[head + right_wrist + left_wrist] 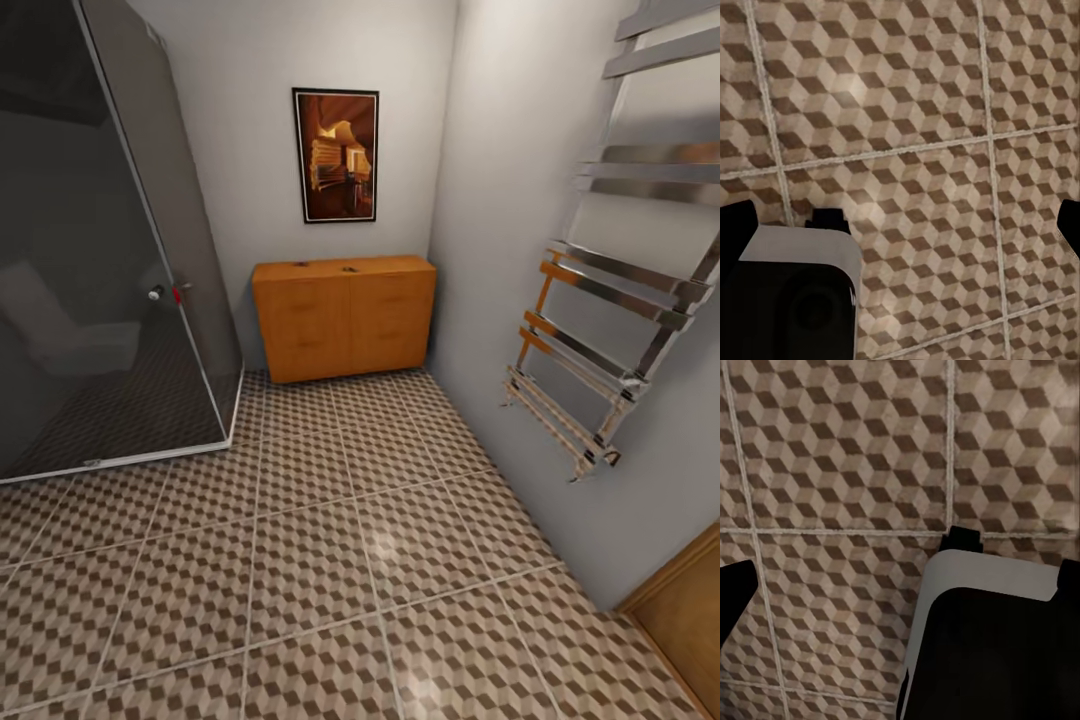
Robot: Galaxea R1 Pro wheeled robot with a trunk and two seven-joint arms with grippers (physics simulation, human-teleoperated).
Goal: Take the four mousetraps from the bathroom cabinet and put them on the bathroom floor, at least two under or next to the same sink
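The orange-brown cabinet (343, 318) stands against the far wall, with its drawers shut. Two tiny dark marks (300, 264) lie on its top, too small to tell whether they are the mousetraps. The cube-patterned bathroom floor (320, 560) stretches from me to the cabinet. The sink is out of view. My left gripper (900, 585) hangs open over the floor tiles (847, 457), nothing between its black fingertips (735, 592). My right gripper (900, 225) is open too, above bare tiles (915, 112). A white and black part of my own body (990, 645) sits below each gripper.
A dark glass shower enclosure (90, 250) fills the left side, its rail running along the floor. A chrome towel rack (610, 300) juts from the right wall. A wooden door edge (690, 610) is at the lower right. A framed picture (336, 155) hangs above the cabinet.
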